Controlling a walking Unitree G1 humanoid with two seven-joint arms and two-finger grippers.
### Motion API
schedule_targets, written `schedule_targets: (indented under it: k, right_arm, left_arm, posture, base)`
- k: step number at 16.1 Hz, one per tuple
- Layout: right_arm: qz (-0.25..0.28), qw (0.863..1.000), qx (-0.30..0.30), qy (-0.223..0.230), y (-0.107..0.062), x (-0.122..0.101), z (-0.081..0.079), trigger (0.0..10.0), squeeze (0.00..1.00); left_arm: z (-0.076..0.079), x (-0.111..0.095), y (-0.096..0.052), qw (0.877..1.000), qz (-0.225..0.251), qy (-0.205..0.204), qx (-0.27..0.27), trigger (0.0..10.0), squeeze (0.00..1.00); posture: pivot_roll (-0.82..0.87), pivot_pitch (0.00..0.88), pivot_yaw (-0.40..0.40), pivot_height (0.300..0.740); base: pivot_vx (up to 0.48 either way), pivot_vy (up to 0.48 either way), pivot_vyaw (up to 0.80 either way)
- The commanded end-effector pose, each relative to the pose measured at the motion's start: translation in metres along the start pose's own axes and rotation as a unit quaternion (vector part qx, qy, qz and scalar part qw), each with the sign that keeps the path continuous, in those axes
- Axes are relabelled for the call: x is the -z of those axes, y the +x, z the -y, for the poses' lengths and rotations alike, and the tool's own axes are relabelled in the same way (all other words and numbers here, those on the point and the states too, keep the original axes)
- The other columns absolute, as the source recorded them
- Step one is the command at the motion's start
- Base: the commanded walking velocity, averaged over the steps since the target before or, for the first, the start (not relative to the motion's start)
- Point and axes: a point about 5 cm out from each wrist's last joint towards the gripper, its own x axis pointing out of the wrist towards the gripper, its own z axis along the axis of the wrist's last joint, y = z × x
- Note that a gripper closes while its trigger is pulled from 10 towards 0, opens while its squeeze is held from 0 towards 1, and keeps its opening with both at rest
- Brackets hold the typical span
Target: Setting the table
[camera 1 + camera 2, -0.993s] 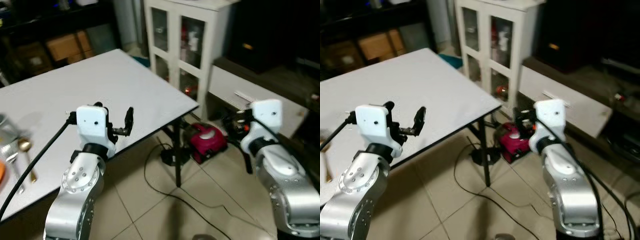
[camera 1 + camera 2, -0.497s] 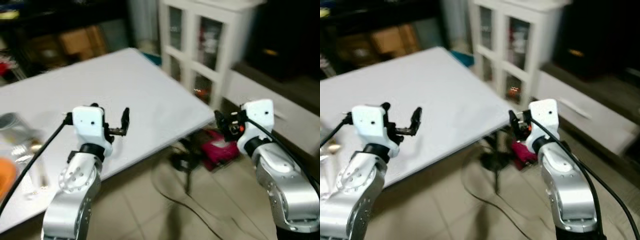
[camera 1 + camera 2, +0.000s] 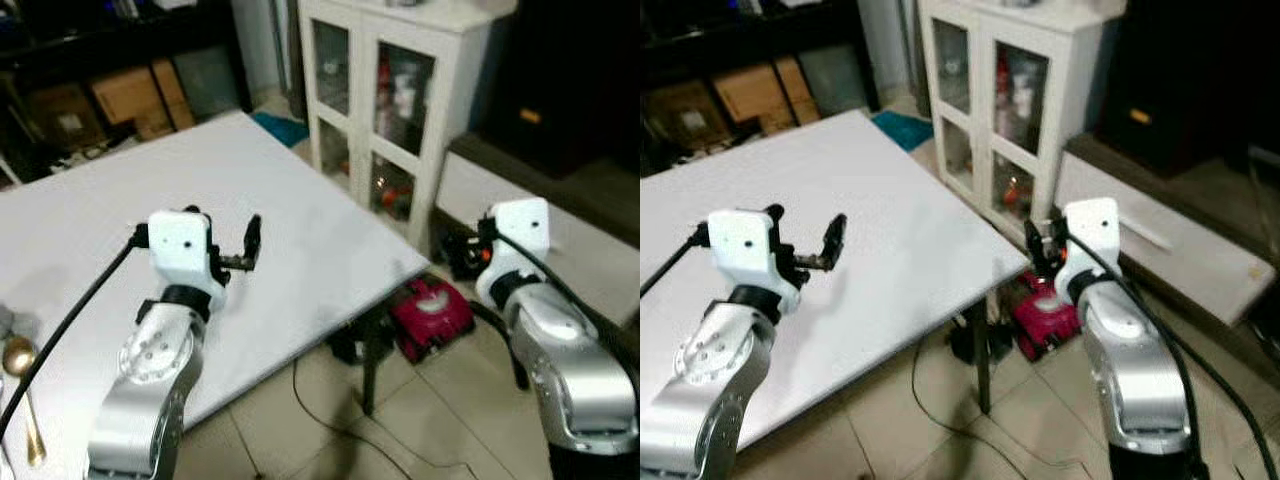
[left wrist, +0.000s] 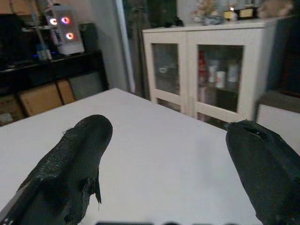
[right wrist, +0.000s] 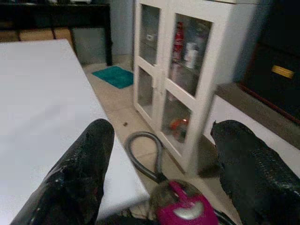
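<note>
While left gripper point(image 3: 222, 238) hovers above table point(image 3: 290, 210) (fingers spread), spoon point(image 3: 22, 385) nearby

White cabinet point(image 3: 400, 90) with glass doors stands past the far corner of the table, bottles and jars blurred behind the glass. Red vacuum point(image 3: 430, 308) on the tile floor in front of the cabinet, near its base, grey hose point(image 5: 145, 154) curling from it toward the cabinet. Black cable point(image 3: 330, 400) trails over the tiles nearer than the vacuum. Teal mat point(image 5: 116, 76) on the floor left of the cabinet. Low white bench point(image 3: 1160, 250) right of the cabinet, dark unit point(image 3: 570, 90) behind it. Dark shelves point(image 3: 100, 60) left of the cabinet, holding cardboard boxes point(image 3: 125, 95). Small figures point(image 4: 220, 11) on the cabinet top, too small to identify.
</note>
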Motion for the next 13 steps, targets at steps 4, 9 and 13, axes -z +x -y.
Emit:
schedule_targets:
  k: [4, 9, 13]
  right_arm:
    - [0.0, 1.0, -0.014, 0.006, 0.001, -0.001, -0.007, 10.0, 0.0]
    - [-0.006, 1.0, 0.001, 0.008, 0.002, 0.003, -0.008, 10.0, 0.0]
    - [-0.017, 1.0, -0.006, 0.019, 0.003, 0.01, -0.009, 10.0, 0.0]
  left_arm:
    - [-0.003, 0.0, 0.002, 1.0, -0.002, 0.008, 0.001, 10.0, 0.0]
    - [-0.008, 0.015, -0.003, 0.999, -0.041, 0.018, -0.015, 10.0, 0.0]
    - [-0.012, 0.017, -0.005, 0.998, -0.045, 0.037, -0.016, 10.0, 0.0]
  posture:
    - [-0.14, 0.0, 0.06, 0.74]
    - [-0.14, 0.0, 0.059, 0.74]
    - [-0.13, 0.0, 0.057, 0.74]
  base:
    - [0.336, 0.0, 0.0]
    - [0.064, 0.0, 0.0]
    - [0.0, 0.0, 0.0]
